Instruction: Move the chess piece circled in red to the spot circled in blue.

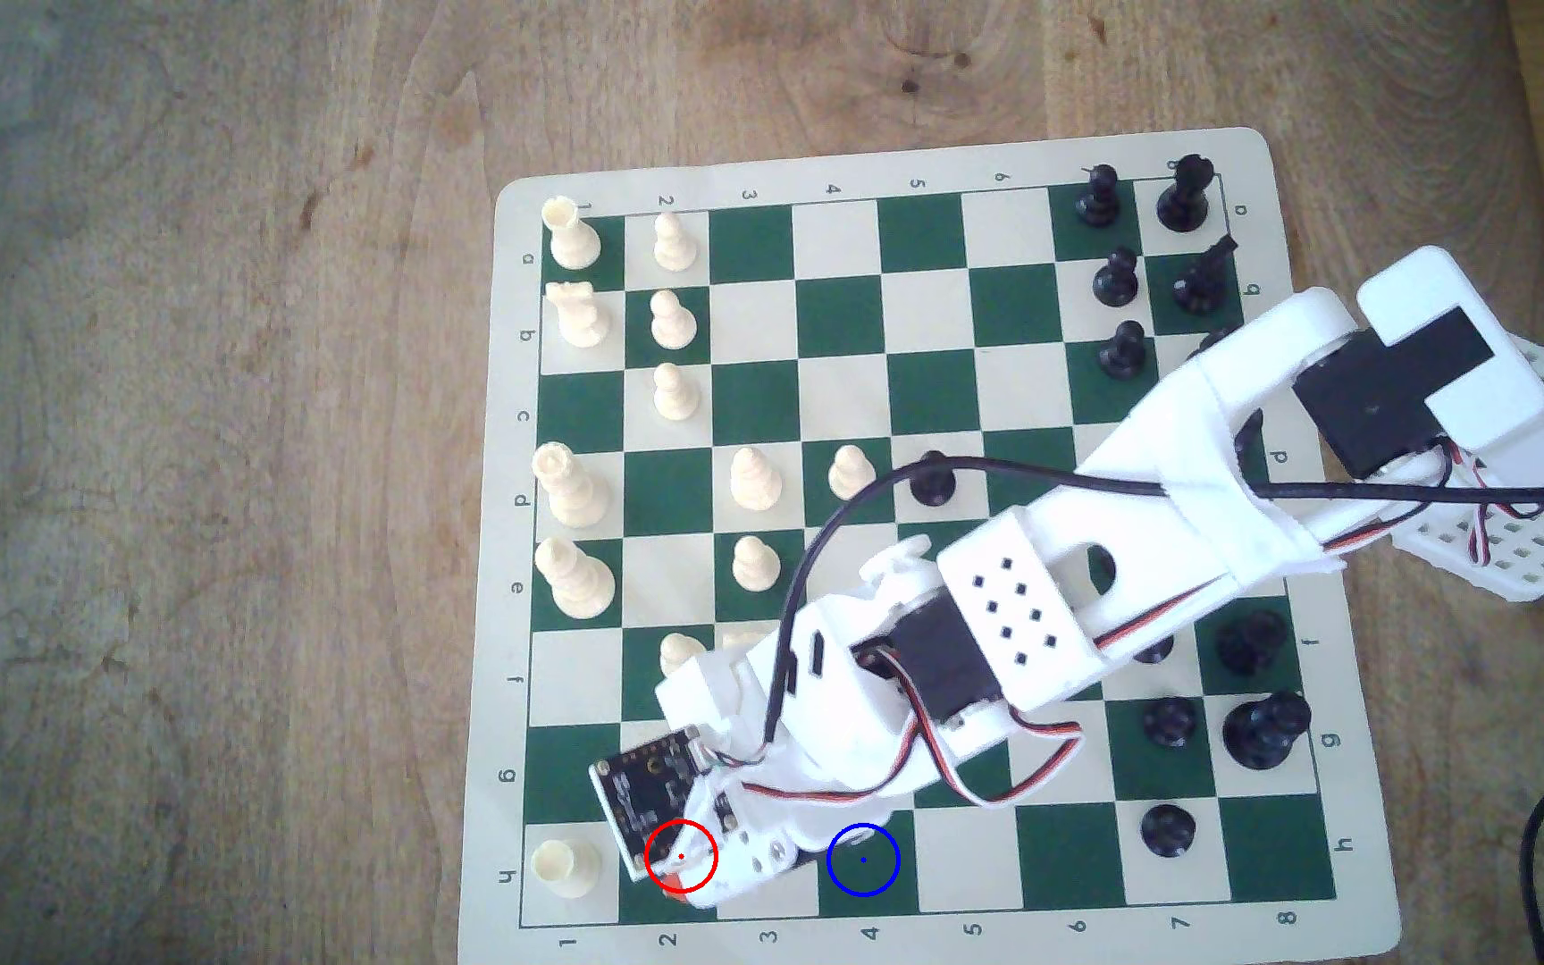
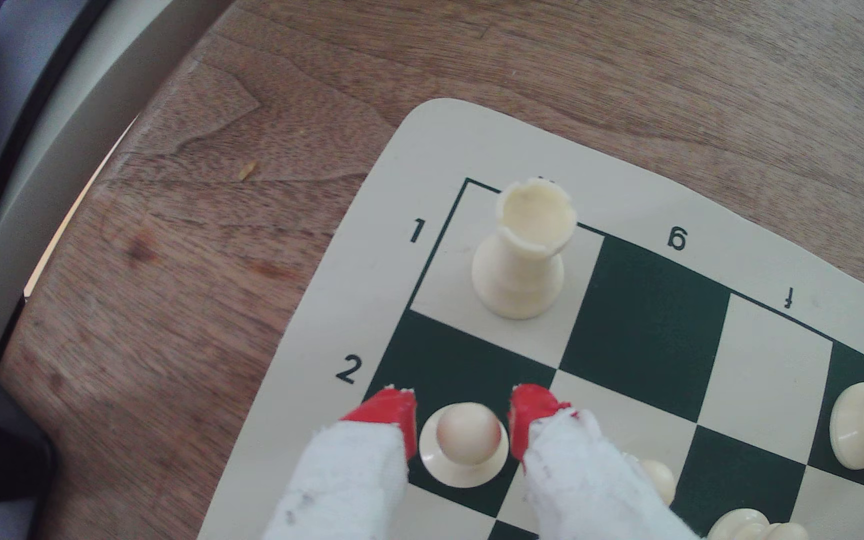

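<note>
Counter (image 1: 193,464) of brown wood carries the board (image 1: 1325,881), a green-and-cream mat. Arm (image 1: 1121,520) reaches across it from the exterior view's three o'clock edge toward seven o'clock, where the red ring sits on the dark h2 square. Rook (image 2: 521,249) stands on the corner square, at twelve o'clock from the pawn in the wrist view. End effector (image 2: 463,423) is spread a little wider than the pawn (image 2: 466,441), its red-tipped fingers (image 2: 393,413) flanking the ball head on either side, with nothing gripped yet. Spot (image 1: 862,860), ringed in blue, lies two squares toward three o'clock along the same row in the exterior view. Likely light, rigid, smooth plastic, the pawn could slip or tip; pinching just under the head at the neck looks safest.
</note>
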`<state>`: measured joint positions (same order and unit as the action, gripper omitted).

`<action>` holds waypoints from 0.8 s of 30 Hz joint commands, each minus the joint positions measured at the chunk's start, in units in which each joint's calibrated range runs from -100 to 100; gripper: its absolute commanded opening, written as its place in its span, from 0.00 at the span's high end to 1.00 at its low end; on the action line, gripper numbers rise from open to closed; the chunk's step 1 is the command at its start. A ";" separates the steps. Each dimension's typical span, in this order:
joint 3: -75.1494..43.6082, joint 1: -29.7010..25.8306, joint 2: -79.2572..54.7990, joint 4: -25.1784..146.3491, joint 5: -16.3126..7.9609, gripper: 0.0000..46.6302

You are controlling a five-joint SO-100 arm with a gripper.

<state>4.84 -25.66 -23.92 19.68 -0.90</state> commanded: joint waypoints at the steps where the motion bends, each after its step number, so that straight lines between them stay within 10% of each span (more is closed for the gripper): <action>1: -5.20 -0.50 1.68 0.47 0.15 0.80; 24: -8.91 -0.66 6.43 5.30 -1.12 0.98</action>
<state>-0.95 -26.11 -24.42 24.22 -1.73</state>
